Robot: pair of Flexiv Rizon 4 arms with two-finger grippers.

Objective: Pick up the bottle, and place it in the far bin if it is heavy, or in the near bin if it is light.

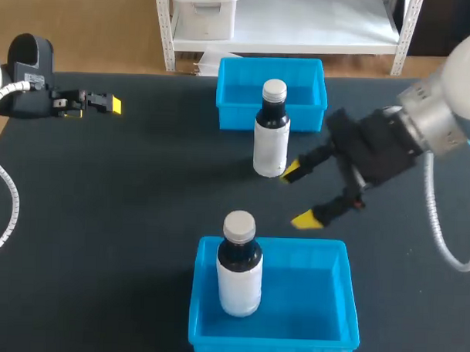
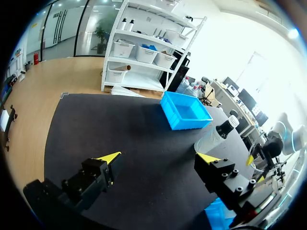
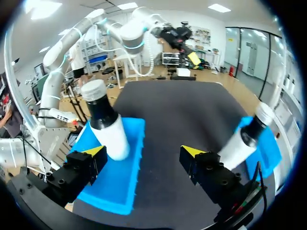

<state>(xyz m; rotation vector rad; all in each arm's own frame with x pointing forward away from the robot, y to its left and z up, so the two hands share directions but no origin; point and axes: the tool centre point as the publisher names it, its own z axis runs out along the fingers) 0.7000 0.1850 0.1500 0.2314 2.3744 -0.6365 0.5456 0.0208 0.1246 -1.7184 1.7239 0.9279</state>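
Observation:
Two white-labelled dark bottles with grey caps are in view. One bottle (image 1: 270,131) (image 3: 244,141) (image 2: 218,136) stands on the table just in front of the far blue bin (image 1: 300,82) (image 2: 184,110). The other bottle (image 1: 239,265) (image 3: 108,129) stands upright inside the near blue bin (image 1: 323,303) (image 3: 129,167). My right gripper (image 1: 298,195) (image 3: 143,152) is open between the two bins with nothing between its fingers, and one yellow tip is close to the far bottle's base. My left gripper (image 1: 106,104) (image 2: 159,158) hangs open and empty at the table's far left.
The black table (image 1: 141,204) lies bare between my left gripper and the bins. The right arm's body (image 1: 383,146) hangs over the table's right side.

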